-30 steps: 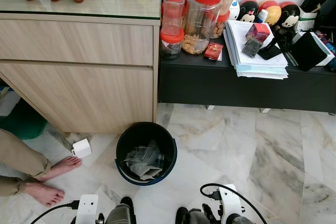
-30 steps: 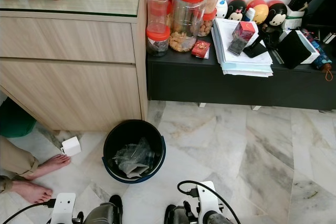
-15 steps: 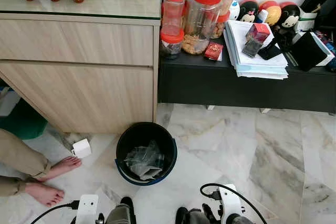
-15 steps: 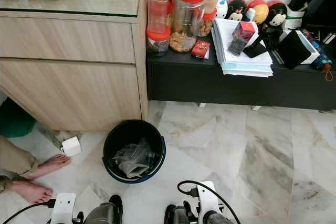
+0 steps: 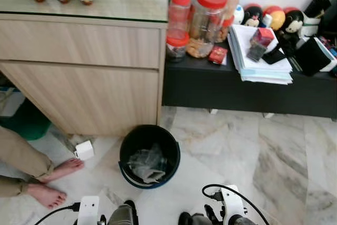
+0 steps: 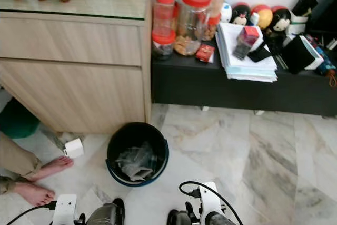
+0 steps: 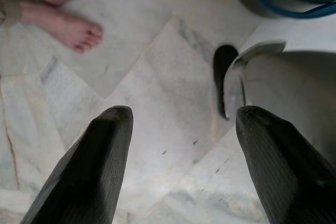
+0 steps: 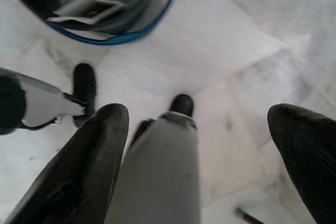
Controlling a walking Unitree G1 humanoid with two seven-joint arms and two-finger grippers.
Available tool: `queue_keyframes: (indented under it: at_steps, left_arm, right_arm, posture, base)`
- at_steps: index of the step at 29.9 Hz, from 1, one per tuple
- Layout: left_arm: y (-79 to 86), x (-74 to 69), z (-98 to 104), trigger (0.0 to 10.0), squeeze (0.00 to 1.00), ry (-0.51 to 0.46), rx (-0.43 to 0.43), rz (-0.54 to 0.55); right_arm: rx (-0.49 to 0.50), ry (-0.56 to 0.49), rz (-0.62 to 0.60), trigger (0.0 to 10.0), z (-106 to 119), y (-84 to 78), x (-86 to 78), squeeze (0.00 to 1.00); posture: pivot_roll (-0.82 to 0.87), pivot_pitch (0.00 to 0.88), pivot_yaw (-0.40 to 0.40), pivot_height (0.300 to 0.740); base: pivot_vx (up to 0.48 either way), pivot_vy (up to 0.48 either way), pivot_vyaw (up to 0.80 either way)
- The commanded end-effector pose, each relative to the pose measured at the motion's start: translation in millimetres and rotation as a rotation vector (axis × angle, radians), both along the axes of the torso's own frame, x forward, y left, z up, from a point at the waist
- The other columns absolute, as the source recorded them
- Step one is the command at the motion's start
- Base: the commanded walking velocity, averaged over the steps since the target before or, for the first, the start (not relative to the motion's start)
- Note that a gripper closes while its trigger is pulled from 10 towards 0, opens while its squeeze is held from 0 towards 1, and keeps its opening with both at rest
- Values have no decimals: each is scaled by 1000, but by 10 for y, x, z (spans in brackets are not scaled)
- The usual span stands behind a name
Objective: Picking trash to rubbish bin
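A black rubbish bin (image 5: 149,155) with a blue rim stands on the marble floor just in front of me. Crumpled clear plastic and paper trash (image 5: 147,163) lie inside it. A small white box (image 5: 84,150) sits on the floor left of the bin, by a person's foot. Both arms hang low at my sides. In the left wrist view my left gripper (image 7: 181,116) is open over bare floor, with the bin's rim (image 7: 294,9) further ahead. My right gripper (image 8: 199,111) is open too, with nothing between its fingers; my own leg and the bin (image 8: 115,19) lie beyond it.
A wooden cabinet (image 5: 84,77) rises behind the bin, and a low black shelf (image 5: 247,85) with jars (image 5: 208,19) and stacked papers (image 5: 260,59) stands to its right. A person's bare feet (image 5: 55,175) rest at the left. Open marble floor (image 5: 274,156) lies to the right.
The whole picture has shifted slightly and is a little blurred, so the camera has moved. The bin, the trash and the feet have stayed in place.
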State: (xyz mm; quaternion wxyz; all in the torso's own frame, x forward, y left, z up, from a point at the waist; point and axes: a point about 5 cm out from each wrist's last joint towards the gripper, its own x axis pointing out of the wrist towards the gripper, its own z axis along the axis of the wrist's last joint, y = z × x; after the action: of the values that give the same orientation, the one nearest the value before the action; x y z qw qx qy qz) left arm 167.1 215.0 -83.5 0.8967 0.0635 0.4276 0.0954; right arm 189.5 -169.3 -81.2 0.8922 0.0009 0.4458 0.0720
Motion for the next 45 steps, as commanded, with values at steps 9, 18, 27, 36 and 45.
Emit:
queue_keyframes:
  at_steps: [9,18,27,36,45]
  left_arm:
    - [-14,-183,-88,10000,0,76,-1,-5]
    - [-26,-187,-92,10000,0,76,-3,-1]
    - [-31,-189,-93,10000,0,76,-4,3]
    - [-33,-189,-94,10000,0,80,1,-10]
    - [-39,-190,-97,10000,0,89,11,-28]
  right_arm:
    - [8,37,-9,10000,-47,10,-88,0]
    - [4,38,-10,10000,-46,-12,-88,0]
    - [5,39,-7,10000,-46,-8,-89,0]
    - [4,36,-8,10000,-42,-8,-79,0]
    - [0,39,-8,10000,-44,-15,-85,0]
  posture:
    - [87,224,-96,740]
    - [85,223,-100,740]
    - [84,223,-102,740]
    - [82,217,-101,740]
    - [78,200,-98,740]
  base:
    - [0,0,0]
    - [0,0,0]
    - [0,0,0]
    - [0,0,0]
    - [0,0,0]
